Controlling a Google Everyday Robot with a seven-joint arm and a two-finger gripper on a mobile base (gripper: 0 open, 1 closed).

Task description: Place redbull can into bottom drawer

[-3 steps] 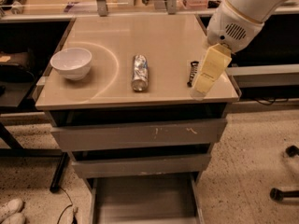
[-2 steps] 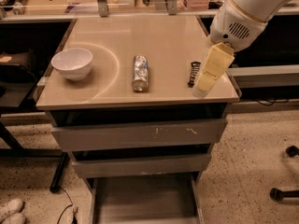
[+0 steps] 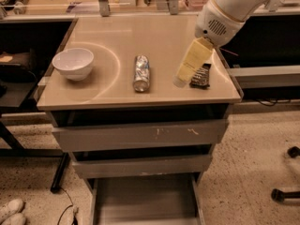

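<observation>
1. Closer to the redbull can (image 3: pixel 141 72) came the gripper (image 3: pixel 182 79). It had swung from over the dark snack packet (image 3: pixel 201 76) to the stretch of top between packet and can, with its tip well above the surface.
2. The can itself had not budged. It lay on its side on the cabinet top (image 3: pixel 140 27), untouched, one shiny end turned toward me.
3. The gripper stood near the can, on the packet's side, apart from it and carrying nothing I could see. I could not tell whether it was spread or pressed together.
4. The packet lay just past the gripper, on the side away from the can. The white bowl (image 3: pixel 73 62) sat on the can's other side, well apart from it.
5. Below the can, the bottom drawer (image 3: pixel 145 200) stood pulled out, with the can not yet in it. Two shallower drawers (image 3: pixel 140 135) sat between it and the can.
6. I judged this to be the approach, with the grasp not yet begun. What remained was to straddle the can's body, close on it, lift it and carry it down to the drawer. Being round, the can could roll if the gripper nudged it sideways.
</observation>
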